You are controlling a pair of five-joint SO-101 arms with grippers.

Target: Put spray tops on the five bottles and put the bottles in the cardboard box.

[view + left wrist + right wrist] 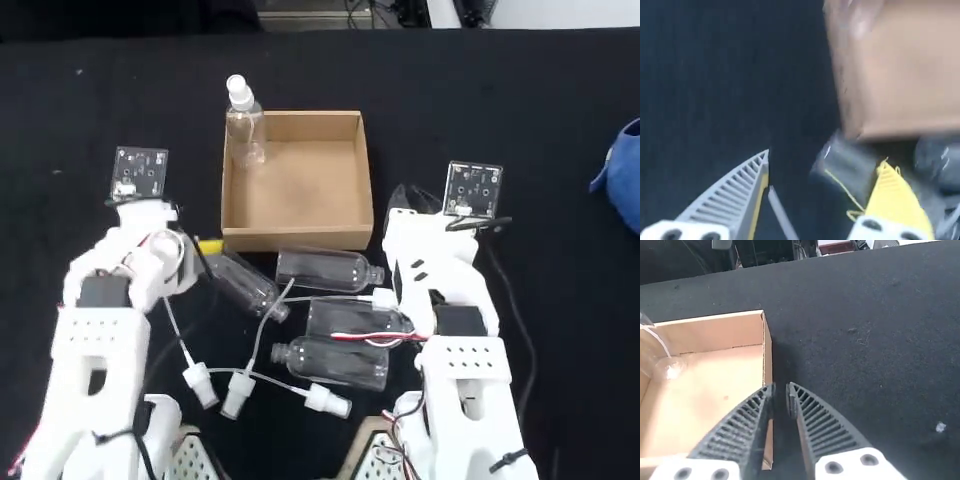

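Bottles (330,268): four clear cylinders lying on black tabletop (520,120) before cardboard box (295,238); capped bottle (245,125) standing in its corner. Left gripper (825,170) gaping by one bottle; right gripper (780,390) hanging closed, empty, beside box edge.

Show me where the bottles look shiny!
High view: white glints streak the lying bottles; the upright bottle in the cardboard box gleams. Right wrist view: a bright spot shines at that bottle's base. Left wrist view: small glint on one lying bottle.
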